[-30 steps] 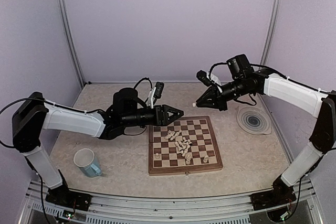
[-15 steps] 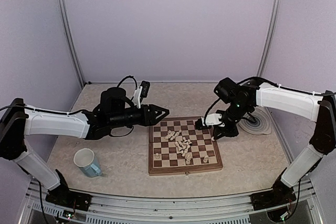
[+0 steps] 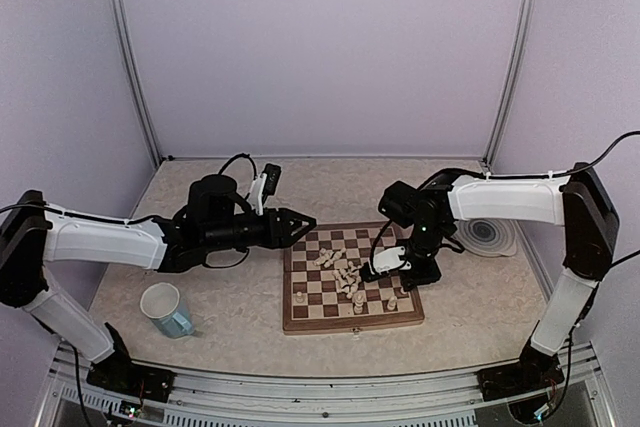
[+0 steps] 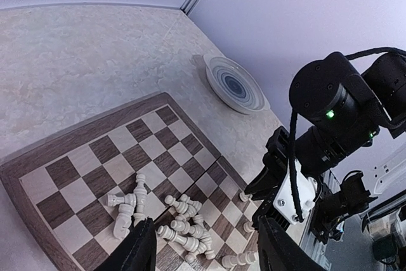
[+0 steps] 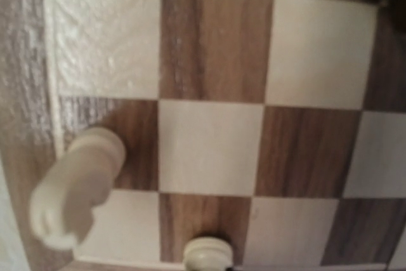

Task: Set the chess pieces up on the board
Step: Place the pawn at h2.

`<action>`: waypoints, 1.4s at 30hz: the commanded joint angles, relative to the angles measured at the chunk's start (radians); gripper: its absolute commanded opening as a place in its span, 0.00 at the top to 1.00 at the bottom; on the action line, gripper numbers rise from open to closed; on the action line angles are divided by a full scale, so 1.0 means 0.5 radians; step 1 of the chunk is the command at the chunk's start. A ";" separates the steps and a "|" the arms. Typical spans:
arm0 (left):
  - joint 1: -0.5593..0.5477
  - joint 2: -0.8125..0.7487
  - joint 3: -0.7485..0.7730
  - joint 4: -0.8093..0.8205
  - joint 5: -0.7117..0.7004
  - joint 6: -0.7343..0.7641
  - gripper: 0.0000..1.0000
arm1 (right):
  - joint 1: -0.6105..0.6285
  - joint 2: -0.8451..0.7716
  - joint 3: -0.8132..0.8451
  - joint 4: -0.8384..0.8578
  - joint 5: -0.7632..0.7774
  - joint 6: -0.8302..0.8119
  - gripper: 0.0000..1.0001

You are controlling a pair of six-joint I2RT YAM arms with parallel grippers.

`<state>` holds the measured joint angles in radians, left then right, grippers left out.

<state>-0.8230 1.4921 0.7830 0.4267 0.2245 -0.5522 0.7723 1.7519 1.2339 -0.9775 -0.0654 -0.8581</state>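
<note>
The board (image 3: 300, 323) lies mid-table, and a heap of fallen cream chess pieces (image 3: 345, 275) covers its centre. A few pieces stand along its near rows. My left gripper (image 3: 300, 225) hovers open off the board's far-left corner. Nothing is between its fingers (image 4: 136, 252), and the heap (image 4: 184, 223) shows below them. My right gripper (image 3: 386, 265) reaches down to the board's right side, shut on a chess piece (image 5: 206, 257) over a dark square. The left wrist view shows that piece (image 4: 243, 195) at its tip. Its own fingers are hidden in the right wrist view.
A blue mug (image 3: 167, 309) stands left of the board. A grey-blue ringed plate (image 3: 485, 234) lies to its right, behind the right arm. Another cream piece (image 5: 76, 195) stands by the board's border next to the held piece. Walls and frame posts enclose the table.
My right arm has swung down from above the board's far edge to its right side, carrying the piece. My left arm has drawn back a little to the left.
</note>
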 commanded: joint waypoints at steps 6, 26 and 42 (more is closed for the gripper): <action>0.017 -0.022 -0.031 0.070 -0.009 0.001 0.45 | 0.039 0.065 0.011 -0.011 0.033 0.032 0.96; 0.019 0.076 0.004 0.098 0.039 -0.029 0.45 | 0.090 0.093 0.009 0.046 0.017 0.046 0.80; 0.020 0.112 0.052 0.009 0.034 0.009 0.45 | 0.081 -0.153 0.096 -0.020 0.024 -0.055 0.59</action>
<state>-0.8192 1.5394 0.7753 0.4450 0.2352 -0.5705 0.8066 1.7626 1.2449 -0.9535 -0.0486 -0.8474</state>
